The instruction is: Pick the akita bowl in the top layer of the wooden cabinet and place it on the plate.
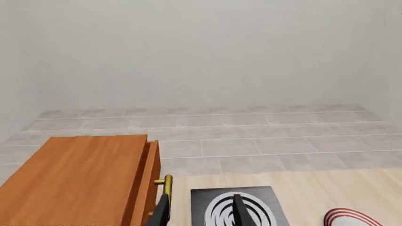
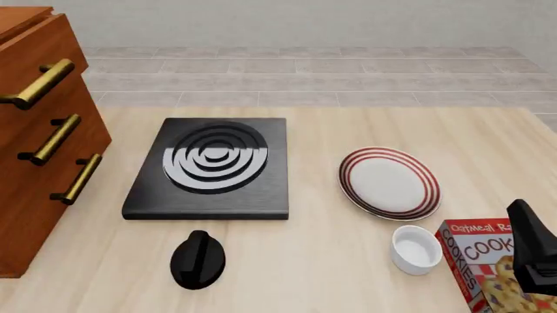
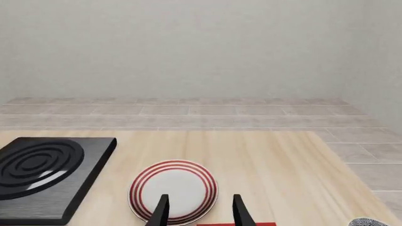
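Plate (image 2: 389,182) lies flat right of wooden cabinet (image 2: 39,130).

Illumination is bright, even and diffuse in all three views; no distinct source can be identified. Shadows are faint: a soft dark edge lies under the stove plate (image 2: 209,169) at its 6 o'clock side, and a thin one under the plate (image 2: 389,182) toward 6 o'clock. The stove's metal rings carry a broad white sheen, strongest at 9 o'clock. The brass handles (image 2: 36,83) show mild highlights. Rendering is sharp throughout, with no motion blur, grain or defocus. Straight tile lines stay straight to the borders, so edge distortion appears negligible, though the blank wall (image 1: 201,52) offers little to judge by.
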Tool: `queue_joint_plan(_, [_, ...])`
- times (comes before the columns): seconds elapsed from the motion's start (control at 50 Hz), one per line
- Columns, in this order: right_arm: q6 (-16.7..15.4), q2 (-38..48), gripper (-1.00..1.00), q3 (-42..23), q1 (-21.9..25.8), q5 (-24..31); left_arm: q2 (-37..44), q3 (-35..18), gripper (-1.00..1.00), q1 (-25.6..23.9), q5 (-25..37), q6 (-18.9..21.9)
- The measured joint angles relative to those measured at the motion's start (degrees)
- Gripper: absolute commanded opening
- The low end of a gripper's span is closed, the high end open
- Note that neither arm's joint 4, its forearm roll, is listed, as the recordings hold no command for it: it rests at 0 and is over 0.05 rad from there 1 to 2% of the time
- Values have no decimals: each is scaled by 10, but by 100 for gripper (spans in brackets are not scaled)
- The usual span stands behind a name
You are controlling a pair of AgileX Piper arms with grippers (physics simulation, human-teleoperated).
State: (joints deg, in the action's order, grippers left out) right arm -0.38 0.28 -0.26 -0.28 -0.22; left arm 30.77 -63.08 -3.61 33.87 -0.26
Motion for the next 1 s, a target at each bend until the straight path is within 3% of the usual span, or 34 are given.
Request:
queue_joint_plan(0.38, [-1,1,100,0,0,0,59,-59,100,-1,63,13])
queue_joint_plan(1.0, [-4,2,100,-1,1,-1,115,-112,100,41,125,126])
